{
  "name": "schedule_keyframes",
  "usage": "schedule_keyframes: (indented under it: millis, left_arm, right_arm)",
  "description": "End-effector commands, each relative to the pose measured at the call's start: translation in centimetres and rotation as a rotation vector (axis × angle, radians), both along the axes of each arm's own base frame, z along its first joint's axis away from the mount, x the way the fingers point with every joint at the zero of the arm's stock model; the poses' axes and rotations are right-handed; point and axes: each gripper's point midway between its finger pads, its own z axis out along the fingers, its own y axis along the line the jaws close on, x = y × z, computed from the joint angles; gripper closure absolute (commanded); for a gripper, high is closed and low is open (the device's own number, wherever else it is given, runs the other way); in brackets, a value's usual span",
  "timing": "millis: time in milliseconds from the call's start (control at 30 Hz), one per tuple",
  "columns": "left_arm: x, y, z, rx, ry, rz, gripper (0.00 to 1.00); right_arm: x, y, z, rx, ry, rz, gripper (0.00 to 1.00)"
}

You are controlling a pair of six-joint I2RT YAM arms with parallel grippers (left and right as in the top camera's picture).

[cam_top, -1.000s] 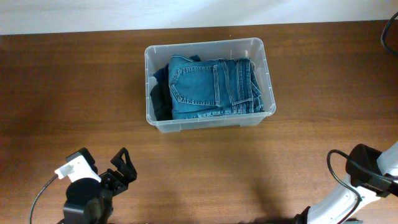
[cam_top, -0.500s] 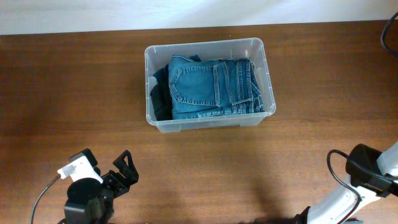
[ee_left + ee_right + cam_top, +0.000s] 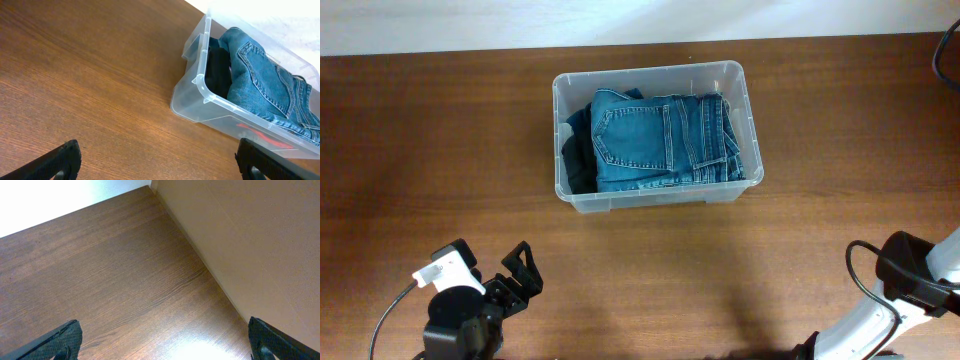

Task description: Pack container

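Left jaws and right jaws: both spread wide, holding nothing. I see the left jaws drawn slightly further back, well apart from the container (image 3: pixel 745 108) off its near-left corner. Inside it, folded jeans (image 3: pixel 660 140) lie beside a dark garment (image 3: pixel 577 160). I judge packing finished.

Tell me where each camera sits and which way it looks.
Overhead: above the table, looking down on the container of jeans; left hand and right arm show below.
Left wrist: on the left arm, facing the container's corner; open fingertips in both bottom corners.
Right wrist: facing bare table and its edge; fingertips show likewise.
Shared: overhead and left wrist both see the container.
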Motion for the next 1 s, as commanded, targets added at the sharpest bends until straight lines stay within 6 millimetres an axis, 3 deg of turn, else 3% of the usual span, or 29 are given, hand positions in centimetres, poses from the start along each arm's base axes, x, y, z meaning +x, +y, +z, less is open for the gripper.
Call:
schedule_keyframes:
  millis: [0, 967]
  left_arm:
    - [-0.03, -0.14, -0.16, -0.01, 0.003, -0.004, 0.01]
    - [-0.45, 0.03, -0.82, -0.01, -0.01, 0.001, 0.01]
  right_arm:
    - [-0.19, -0.15, -0.14, -0.001, 0.009, -0.009, 0.02]
    - [-0.19, -0.15, -0.14, -0.001, 0.009, -0.009, 0.01]
